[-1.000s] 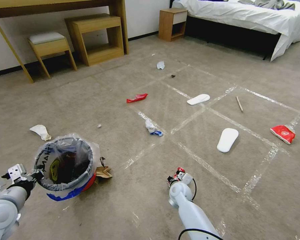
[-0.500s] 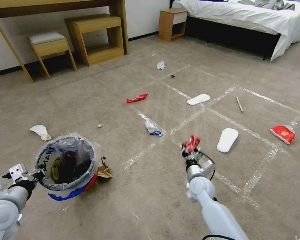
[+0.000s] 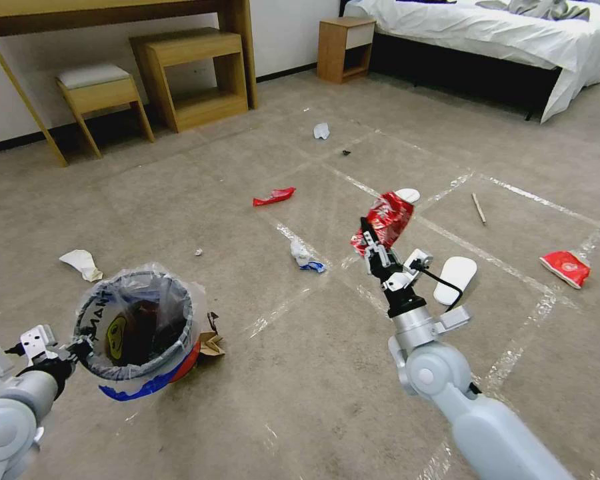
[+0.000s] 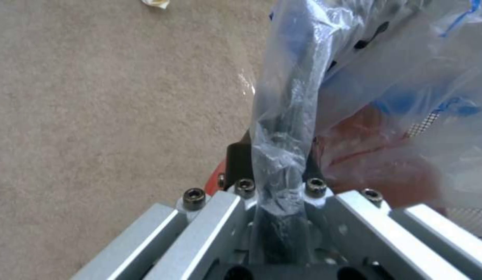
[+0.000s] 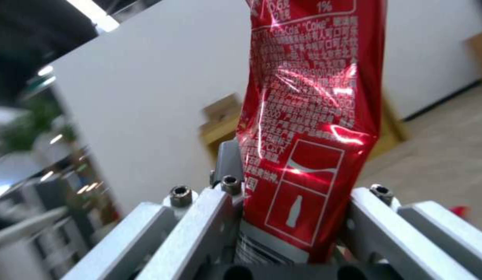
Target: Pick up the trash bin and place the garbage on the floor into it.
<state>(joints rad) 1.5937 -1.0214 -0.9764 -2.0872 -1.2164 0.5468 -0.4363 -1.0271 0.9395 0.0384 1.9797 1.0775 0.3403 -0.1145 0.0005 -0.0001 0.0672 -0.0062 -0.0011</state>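
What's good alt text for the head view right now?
The right gripper holds a crumpled red wrapper raised over a taped carpet floor, while the left gripper grips the rim of the bag-lined trash bin. Slippers, tissue wads and more red wrappers lie scattered around.

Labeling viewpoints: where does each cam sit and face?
Head: high, looking forward and down at the carpet; both arms show.
Left wrist: behind the left end effector, facing along the trash bin rim it pinches.
Right wrist: behind the right end effector, tilted up toward a wall, red wrapper clamped.
Shared: head also shows bin and wrapper.
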